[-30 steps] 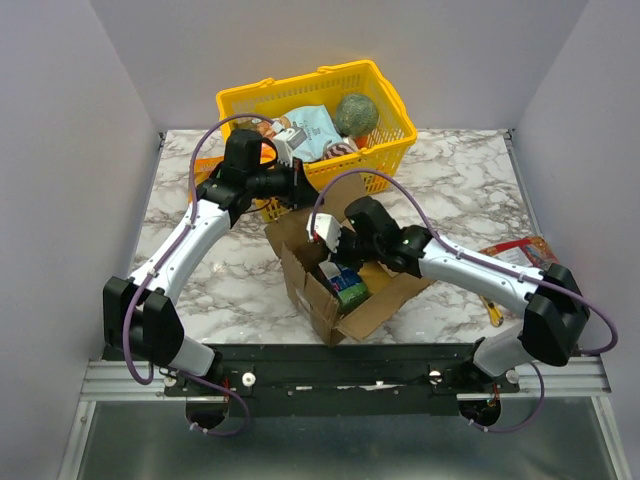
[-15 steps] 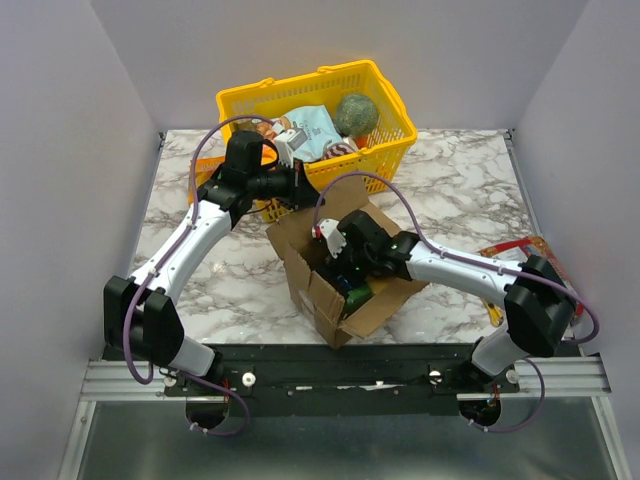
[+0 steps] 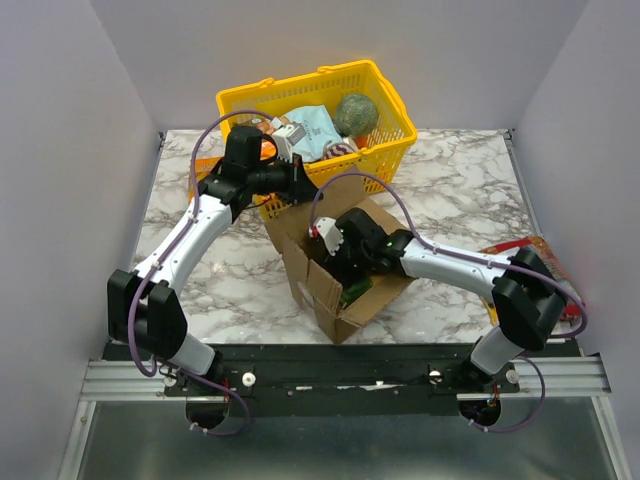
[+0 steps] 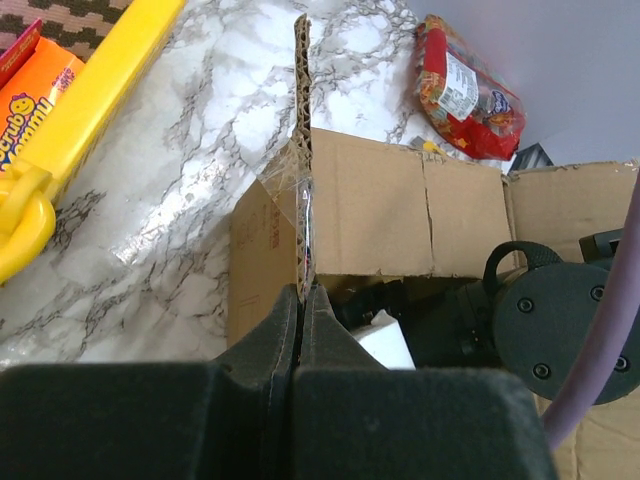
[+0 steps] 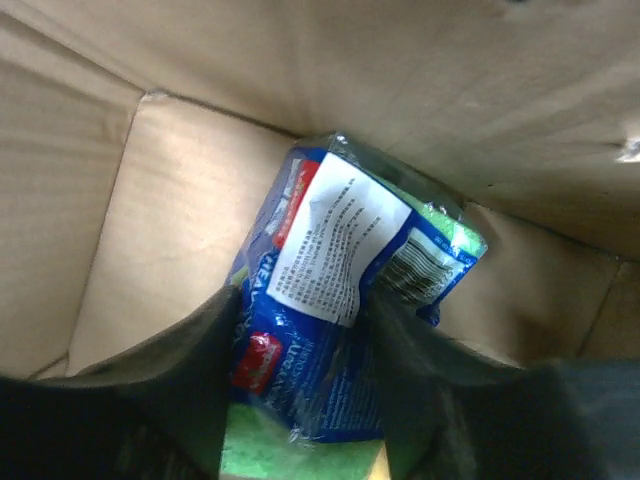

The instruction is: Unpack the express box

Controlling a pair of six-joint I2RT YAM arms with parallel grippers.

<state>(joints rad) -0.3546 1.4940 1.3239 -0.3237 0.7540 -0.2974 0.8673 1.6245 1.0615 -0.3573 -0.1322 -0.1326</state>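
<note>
- Left wrist view: left end effector (image 4: 303, 298) is pinching one upright flap (image 4: 303, 170) of the express box (image 3: 325, 295), which is sitting mid-table, toward the near edge.
- Right end effector (image 5: 305, 325) is reaching inside, fingers wide, straddling one blue-green packet (image 5: 340, 250).
- Step: emptying the box. Next: closing on the packet, lifting clear.
- Count: one box, one packet showing inside it.

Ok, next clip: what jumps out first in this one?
The right gripper is down inside the open express box in the middle of the marble table, its fingers either side of a blue-and-green packet on the box floor. The left gripper pinches one upright flap by its edge. Behind them, a full yellow basket sits at the far edge.
</note>
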